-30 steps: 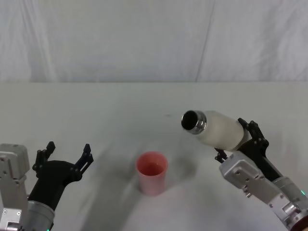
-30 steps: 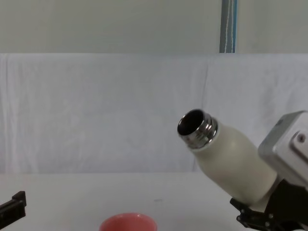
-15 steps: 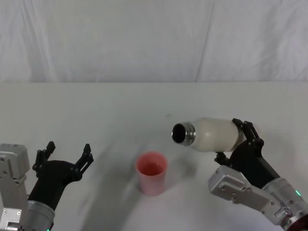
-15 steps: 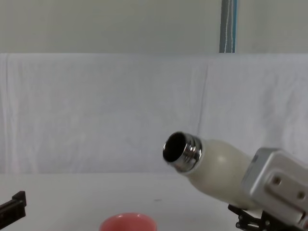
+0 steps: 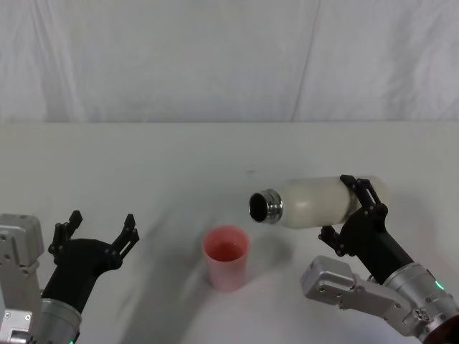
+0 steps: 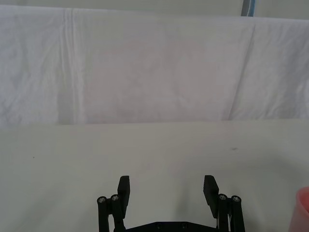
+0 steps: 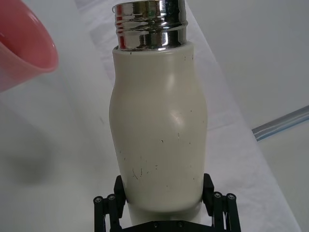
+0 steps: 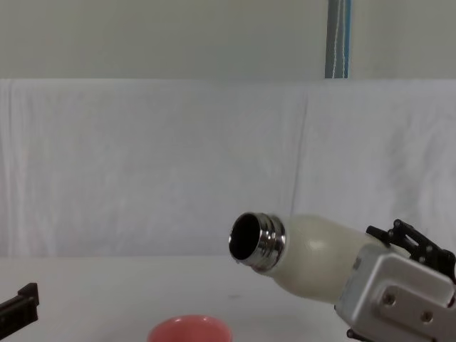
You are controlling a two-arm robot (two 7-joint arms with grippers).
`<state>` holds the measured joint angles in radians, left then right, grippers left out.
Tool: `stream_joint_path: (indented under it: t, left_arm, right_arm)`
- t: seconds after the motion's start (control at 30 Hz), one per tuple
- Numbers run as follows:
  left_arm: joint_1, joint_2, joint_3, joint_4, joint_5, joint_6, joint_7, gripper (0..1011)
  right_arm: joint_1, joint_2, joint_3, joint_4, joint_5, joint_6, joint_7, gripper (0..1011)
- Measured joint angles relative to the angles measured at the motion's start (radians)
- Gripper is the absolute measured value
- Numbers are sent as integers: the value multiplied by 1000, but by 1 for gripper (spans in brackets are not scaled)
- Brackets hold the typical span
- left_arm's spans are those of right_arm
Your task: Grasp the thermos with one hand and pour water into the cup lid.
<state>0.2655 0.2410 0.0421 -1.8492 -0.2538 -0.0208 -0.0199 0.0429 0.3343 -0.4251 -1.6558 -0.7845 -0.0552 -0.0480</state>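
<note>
The cream-white thermos [image 5: 310,203] hangs above the table, tipped nearly level, with my right gripper [image 5: 346,208] shut around its lower body. Its open steel neck [image 5: 265,206] points left and slightly down, just above and to the right of the pink cup lid [image 5: 226,256]. In the chest view the thermos [image 8: 313,255] hangs above and to the right of the cup lid. The right wrist view shows the thermos [image 7: 157,125] between the black fingers [image 7: 208,191], with the cup lid [image 7: 21,46] beyond the neck. No water stream is visible. My left gripper [image 5: 102,221] rests open at the near left.
A white cloth covers the table [image 5: 143,165] and the backdrop behind it. In the left wrist view the left gripper [image 6: 167,186] hovers over bare cloth, and the cup lid's edge [image 6: 303,210] shows at the side. A faint dark speck [image 5: 250,171] lies behind the thermos.
The right gripper has rolled the thermos from a raised tilt to nearly level. Its mouth moved left and lower, towards the cup lid. The left arm has not moved.
</note>
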Motion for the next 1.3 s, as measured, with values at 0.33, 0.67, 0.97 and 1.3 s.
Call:
stream_joint_path:
  t: [0.33,0.67,0.97,1.3]
  left_arm:
    - [0,0,0,0,0,0,0,1001]
    - [0,0,0,0,0,0,0,1001]
    - [0,0,0,0,0,0,0,1001]
    - [0,0,0,0,0,0,0,1001]
  right_arm:
    - [30,6,-22,25,-34,14,0,956]
    - [74,13,-46,59,-60,14,7,956]
    - [108,28,-70,84,-89,7,2,956]
    - [133,39,-92,106,-121,1,-27,956]
